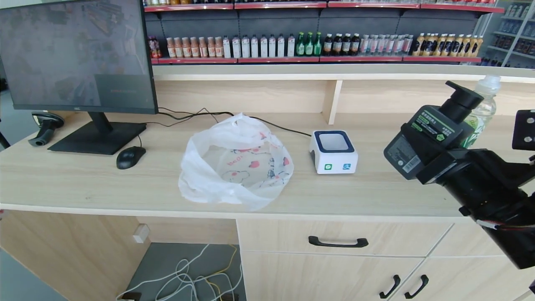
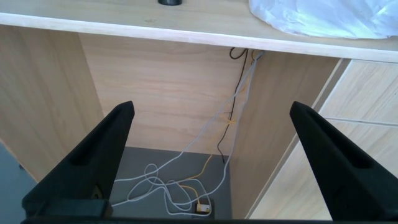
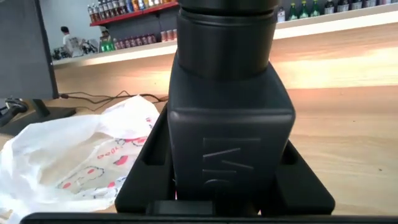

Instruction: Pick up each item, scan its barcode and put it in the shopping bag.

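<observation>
Head view — black, square-bodied bottle [image 1: 420, 140] in right hand [image 1: 432, 165].

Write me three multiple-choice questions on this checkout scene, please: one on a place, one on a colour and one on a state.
1. Where does the scanner stand relative to the shopping bag?
A. To the bag's left
B. To the bag's right
C. Inside the bag

2. What colour is the bottle held in the right claw?
A. Black
B. Green
C. White

3. What state is the left claw in?
A. Shut on the bag
B. Shut on a bottle
C. Open and empty

Answers:
1. B, since the head view shows the scanner on the counter just right of the bag.
2. A, as the bottle's body and cap are black.
3. C, because its fingers stand wide apart with nothing between them.
</observation>
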Controlling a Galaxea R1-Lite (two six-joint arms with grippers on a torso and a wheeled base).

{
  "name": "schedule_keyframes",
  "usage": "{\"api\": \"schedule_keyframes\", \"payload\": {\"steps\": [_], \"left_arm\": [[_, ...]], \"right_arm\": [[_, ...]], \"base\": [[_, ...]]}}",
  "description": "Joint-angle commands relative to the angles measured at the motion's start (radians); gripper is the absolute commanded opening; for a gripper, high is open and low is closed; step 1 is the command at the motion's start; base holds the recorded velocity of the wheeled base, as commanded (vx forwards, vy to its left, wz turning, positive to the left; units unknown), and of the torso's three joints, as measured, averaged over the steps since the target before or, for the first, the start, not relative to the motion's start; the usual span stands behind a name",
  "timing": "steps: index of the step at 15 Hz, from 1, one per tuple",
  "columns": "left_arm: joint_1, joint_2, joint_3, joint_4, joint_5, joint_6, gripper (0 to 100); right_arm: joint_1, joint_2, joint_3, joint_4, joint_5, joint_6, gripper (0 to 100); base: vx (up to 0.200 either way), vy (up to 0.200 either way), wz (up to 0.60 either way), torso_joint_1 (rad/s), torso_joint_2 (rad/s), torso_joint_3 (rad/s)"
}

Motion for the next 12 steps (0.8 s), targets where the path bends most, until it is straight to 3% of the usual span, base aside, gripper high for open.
{"api": "schedule_keyframes", "payload": {"steps": [1,5,9,12], "left_arm": [[0.000,0.000,0.000,-0.001,0.000,0.000,100],[0.000,0.000,0.000,-0.001,0.000,-0.001,100],[0.000,0.000,0.000,-0.001,0.002,-0.001,100],[0.000,0.000,0.000,-0.001,0.000,-0.001,100]], "right_arm": [[-0.007,0.004,-0.003,0.001,0.000,-0.001,0],[-0.029,0.081,-0.136,0.001,0.034,-0.006,0],[-0.099,0.161,-0.167,0.001,0.245,-0.144,0],[-0.110,0.246,-0.265,0.001,0.374,-0.244,0]], "base": [[0.000,0.000,0.00,0.000,0.00,0.000],[0.000,0.000,0.00,0.000,0.00,0.000],[0.000,0.000,0.00,0.000,0.00,0.000],[0.000,0.000,0.00,0.000,0.00,0.000]]}}
